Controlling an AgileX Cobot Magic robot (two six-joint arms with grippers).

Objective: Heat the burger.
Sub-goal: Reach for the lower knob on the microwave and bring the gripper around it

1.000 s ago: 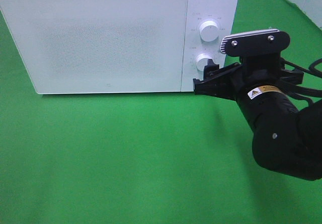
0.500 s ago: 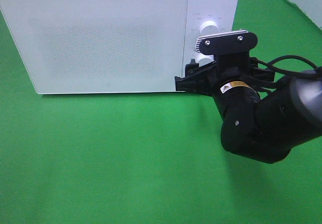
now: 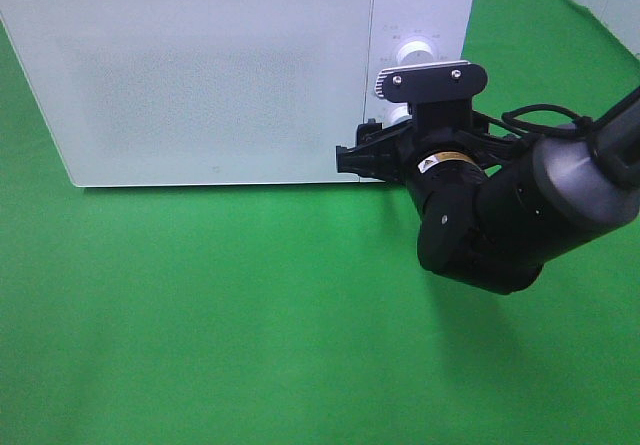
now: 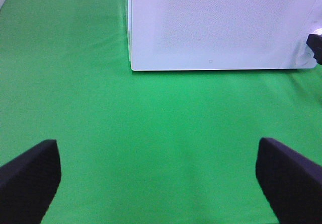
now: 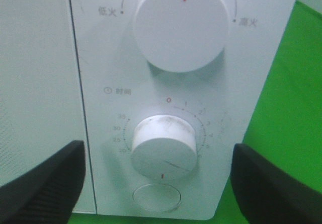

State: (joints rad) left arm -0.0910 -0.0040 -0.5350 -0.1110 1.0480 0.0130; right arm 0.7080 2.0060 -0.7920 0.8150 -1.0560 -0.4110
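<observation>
Can see a white microwave on the green table with its door shut, but cannot find the burger in any view, so cannot tell its place. Can see the right claw close up to the knob side of the microwave, fingers spread apart on either side of the lower knob, not touching it, just under the upper knob with the red mark. Can see the left claw over the green table, well back from the microwave front, fingers spread wide apart and holding nothing.
</observation>
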